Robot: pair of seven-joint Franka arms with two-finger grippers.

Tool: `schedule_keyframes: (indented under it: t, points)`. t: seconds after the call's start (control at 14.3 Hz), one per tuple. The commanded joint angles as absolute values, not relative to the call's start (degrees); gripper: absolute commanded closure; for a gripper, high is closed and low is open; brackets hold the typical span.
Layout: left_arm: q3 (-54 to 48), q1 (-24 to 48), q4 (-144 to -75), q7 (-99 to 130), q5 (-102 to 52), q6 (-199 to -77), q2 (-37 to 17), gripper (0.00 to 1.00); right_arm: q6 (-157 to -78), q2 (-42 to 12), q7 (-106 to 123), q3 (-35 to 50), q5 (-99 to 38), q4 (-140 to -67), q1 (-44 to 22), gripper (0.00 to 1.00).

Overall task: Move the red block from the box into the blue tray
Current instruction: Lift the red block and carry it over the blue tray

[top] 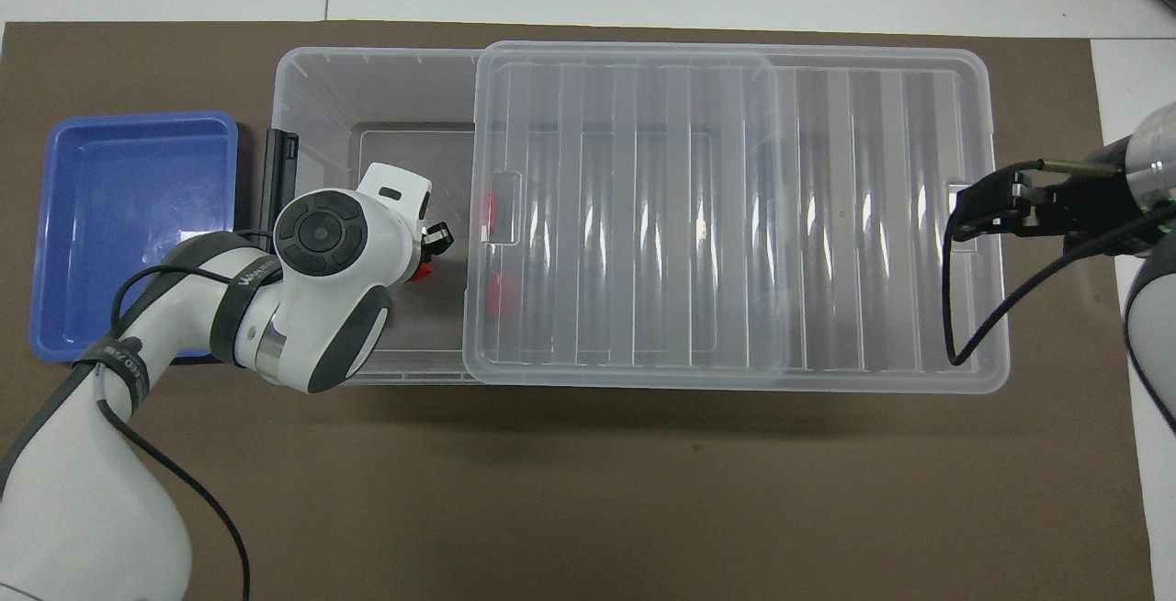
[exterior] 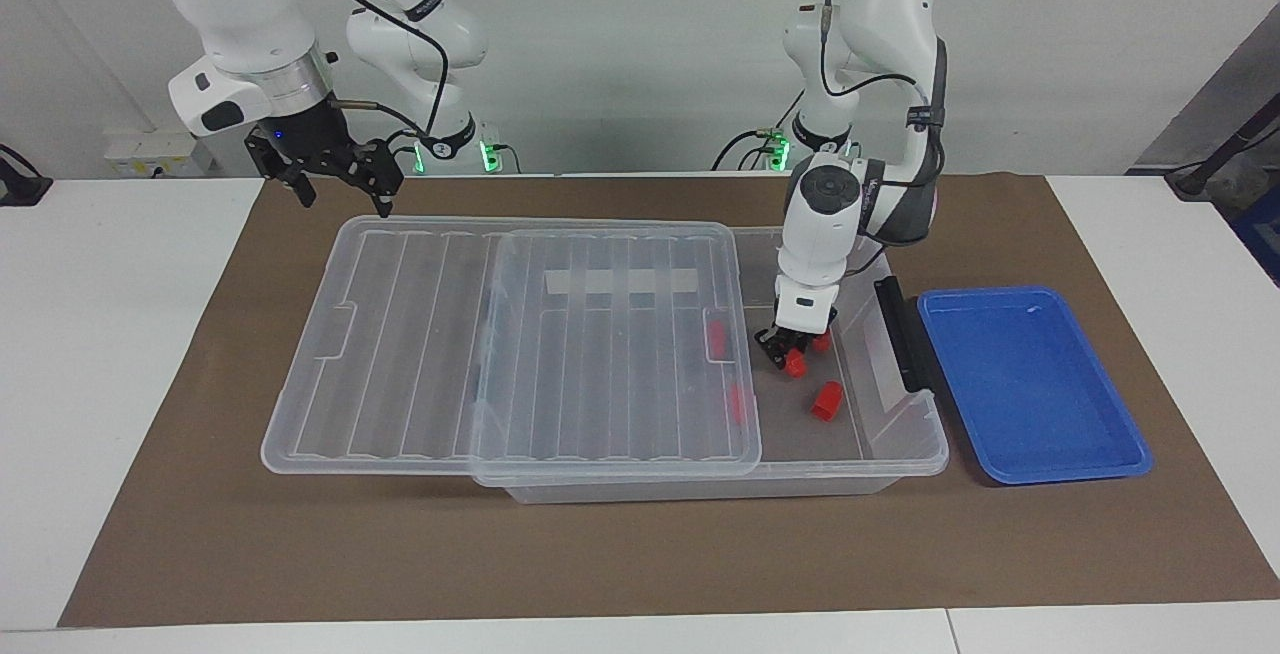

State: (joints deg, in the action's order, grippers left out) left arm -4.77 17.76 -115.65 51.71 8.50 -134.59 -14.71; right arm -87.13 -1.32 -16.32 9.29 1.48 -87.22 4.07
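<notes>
Red block (exterior: 796, 365) is what counts here, and it sits a little below mid-frame in the facing view, pinched between the tips of the left claw (exterior: 793, 354), down inside the open end of the box (exterior: 935, 439).

Lowest in the frame, the brown mat (exterior: 600, 554) covers the white counter (exterior: 100, 334). Above it lies the clear lid (exterior: 520, 344). It is slid toward the right arm's end, so it overhangs the box there and uncovers only the end next to the blue tray (exterior: 1030, 384). This looks deliberate: one arm gets a reach-in gap right beside the drop-off.

In that gap a loose block (exterior: 826, 400) rests on the box floor, lower in the frame than the gripped one. Another (exterior: 820, 340) sits just beside the claw, slightly higher. Two more (exterior: 717, 337) show through the lid's edge.

The left claw points straight down, clenched on its block, which appears still at floor level (not yet lifted, I judge). The tray stands empty just outside the box's dark latch (exterior: 900, 334), so the carry should be short, though it must clear the box wall.

At the top of the frame the right claw (exterior: 343, 199) waits with fingers spread, holding nothing, above the mat by the lid's upper corner.
</notes>
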Motion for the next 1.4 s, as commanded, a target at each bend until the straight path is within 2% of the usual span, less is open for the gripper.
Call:
schedule_keyframes:
  t: [0.0, 0.35, 0.63, 0.77, 0.91, 0.98, 1.33]
  points:
    - [-5.0, 16.4, -109.3, 49.9, 8.2, -124.0, -13.1, 1.0, -86.4, -1.2, -14.8, 9.9, 0.8, -87.1, 4.7, 0.0]
    - [-5.0, 9.5, -89.9, 34.6, 4.1, -96.5, -11.7, 1.0, -86.3, -1.1, -14.9, 9.9, 0.7, -87.2, 4.9, 0.0]
    - [-4.5, 4.8, -88.5, 30.1, 1.6, -91.1, -6.5, 1.0, -86.5, -1.1, -14.9, 9.9, 0.6, -87.3, 4.9, 0.0]
    - [-4.0, 0.6, -91.5, 20.1, 1.5, -92.1, -5.0, 1.0, -88.3, -1.1, -15.2, 9.9, 0.6, -87.7, 4.7, 0.0]
    - [-4.0, -5.1, -102.3, 10.7, 1.4, -101.8, -0.8, 1.0, -89.0, -0.9, -15.4, 9.9, 0.6, -88.8, 4.7, 0.0]
    - [-4.1, -5.7, -106.5, 10.0, 1.4, -106.6, 0.3, 1.0, -89.7, -0.9, -15.4, 9.9, 0.6, -88.9, 4.7, 0.0]
    - [-4.0, -7.8, -112.7, 7.6, 1.5, -124.2, -4.9, 1.0, -90.2, -0.5, -15.4, 9.9, 0.6, -89.6, 4.9, 0.0]
